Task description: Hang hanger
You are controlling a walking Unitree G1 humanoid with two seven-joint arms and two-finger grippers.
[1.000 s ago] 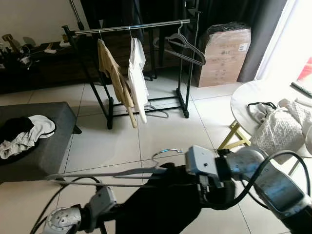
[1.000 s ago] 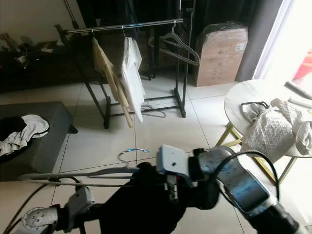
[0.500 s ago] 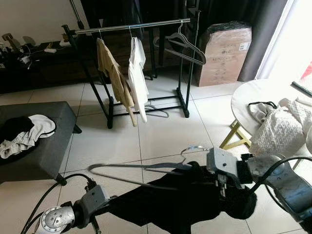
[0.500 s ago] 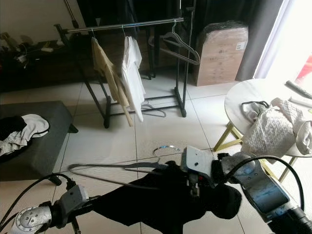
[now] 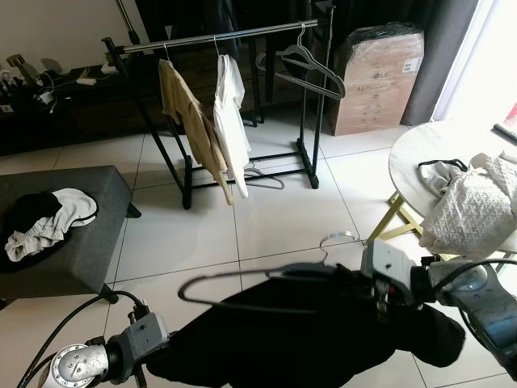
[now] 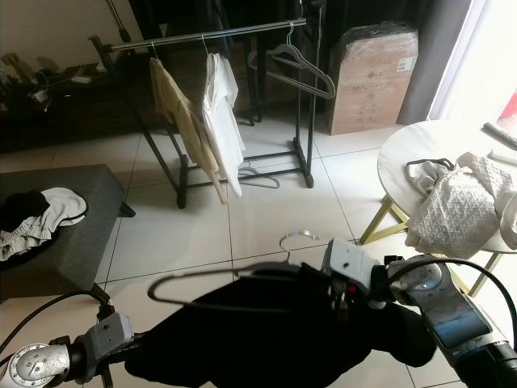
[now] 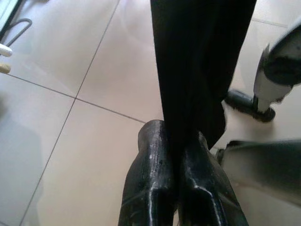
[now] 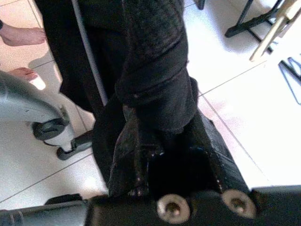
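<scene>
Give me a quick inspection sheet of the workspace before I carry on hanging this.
Surface: pale tiled floor.
Job's things: grey hanger carrying black garment, held low; clothes rack ahead with tan shirt, white shirt and empty hanger.
Clutter: spare hanger on floor under rack; clothes on grey ottoman; patterned cloth on round table.
Grippers: left pincer shut on garment; right pincer shut on garment.
Cables: black cable by left arm.
Surroundings: cardboard box; bare feet nearby.
</scene>
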